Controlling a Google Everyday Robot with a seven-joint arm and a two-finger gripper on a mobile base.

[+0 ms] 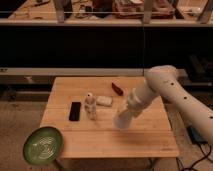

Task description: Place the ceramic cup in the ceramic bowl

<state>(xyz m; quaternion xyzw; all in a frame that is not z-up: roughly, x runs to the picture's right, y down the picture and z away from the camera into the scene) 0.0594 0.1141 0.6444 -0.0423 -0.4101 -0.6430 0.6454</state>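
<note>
The ceramic cup [121,120], plain white and tapered, sits tilted at the end of my arm, well above the right-middle of the wooden table [145,142]. My gripper [128,113] is shut on it, and the arm reaches in from the right. The ceramic bowl [44,145], green with pale swirl lines, lies at the table's front left corner, partly past the edge and far to the left of the cup.
On the table stand a small whitish bottle [90,105], a black phone [75,110], a flat pale block [104,101] and a red object [117,89]. Dark shelving runs behind the table. A blue thing [196,134] lies on the floor at the right.
</note>
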